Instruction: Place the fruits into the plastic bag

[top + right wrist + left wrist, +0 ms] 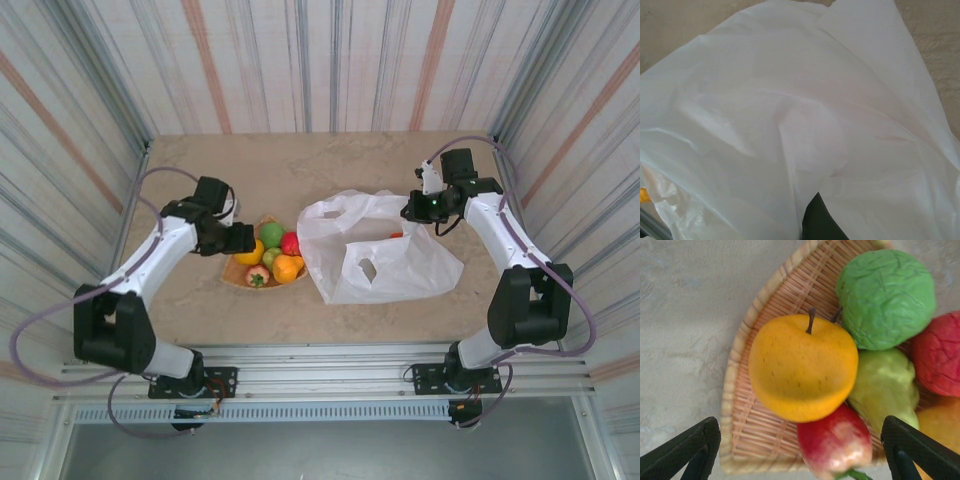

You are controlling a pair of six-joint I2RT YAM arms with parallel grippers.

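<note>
Several fruits lie piled on a woven tan plate (232, 272): a yellow apple (802, 367), a wrinkled green fruit (885, 297), a red one (940, 355), a pale green pear (885, 385), a red-pink fruit (837, 442) and an orange one (286, 268). My left gripper (800, 462) hovers over the plate's left side, open, its fingers either side of the red-pink fruit and yellow apple. The white plastic bag (380, 255) lies right of the plate. My right gripper (412, 208) is shut on the bag's upper right edge, and the film drapes over its dark finger (822, 222). A small red-orange fruit (396, 236) shows inside the bag.
The marble-patterned table (330, 165) is walled by striped panels on three sides. The arm bases stand on a metal rail (320, 365) at the near edge. Bare tabletop lies behind the plate and the bag.
</note>
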